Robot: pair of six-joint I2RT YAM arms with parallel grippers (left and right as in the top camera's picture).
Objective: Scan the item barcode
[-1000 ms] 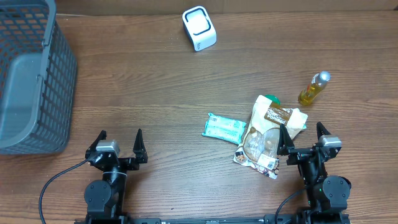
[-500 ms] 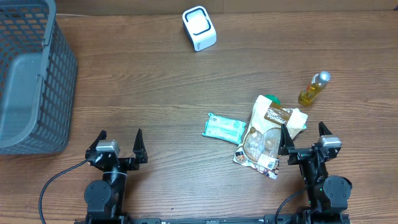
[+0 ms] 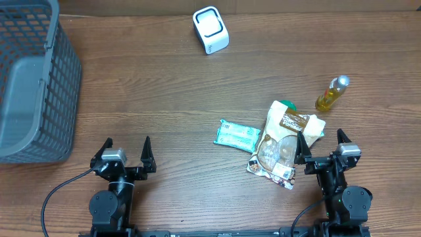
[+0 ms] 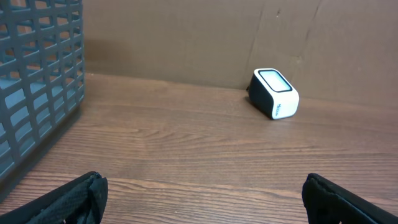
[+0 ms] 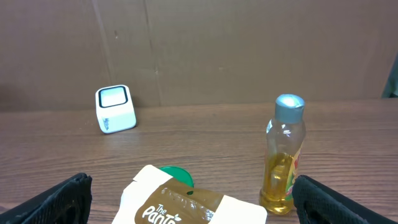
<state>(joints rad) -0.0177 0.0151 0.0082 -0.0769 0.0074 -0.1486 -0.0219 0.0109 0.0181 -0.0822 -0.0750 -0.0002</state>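
A white barcode scanner (image 3: 210, 29) with a dark window stands at the table's far side, also seen in the left wrist view (image 4: 275, 93) and the right wrist view (image 5: 115, 109). Three items lie at the right: a brown-and-white pouch (image 3: 284, 141), a teal packet (image 3: 237, 135) and a small bottle (image 3: 332, 93) of yellow liquid. My right gripper (image 3: 319, 135) is open at the near edge, by the pouch's right side, with the bottle (image 5: 283, 155) ahead to the right. At the near left, my left gripper (image 3: 127, 141) is open over bare wood (image 4: 202, 186).
A grey mesh basket (image 3: 33, 79) fills the far left corner and shows at the left of the left wrist view (image 4: 37, 74). A green lid (image 3: 287, 104) peeks from under the pouch's far end. A brown wall backs the table.
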